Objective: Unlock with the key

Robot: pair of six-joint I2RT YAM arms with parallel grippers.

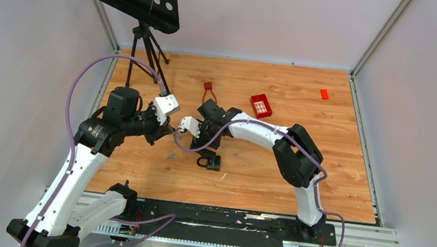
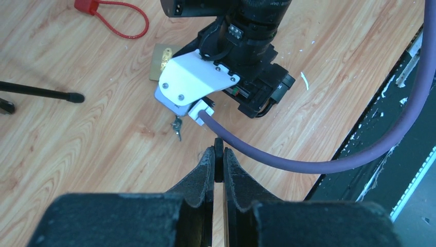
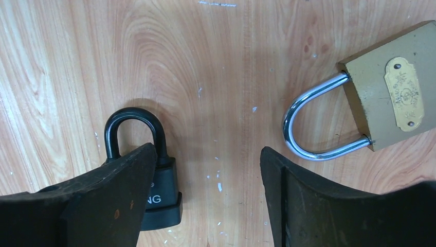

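Note:
My left gripper (image 2: 219,154) is shut on a thin black flat piece seen edge-on, the key (image 2: 219,163); its blade does not show. In the top view this gripper (image 1: 166,133) hovers left of my right gripper (image 1: 202,141). My right gripper (image 3: 208,154) is open and points down at the table. A black padlock (image 3: 154,188) lies partly under its left finger (image 3: 103,200) and also shows in the top view (image 1: 210,161). A brass padlock (image 3: 396,98) with a chrome shackle lies beyond the right finger.
A small loose key bunch (image 2: 177,127) lies on the wood below the right wrist camera (image 2: 195,82). A red cable lock (image 1: 209,87), a red box (image 1: 261,105) and a small red piece (image 1: 324,93) lie farther back. A tripod stand (image 1: 144,48) is at the back left.

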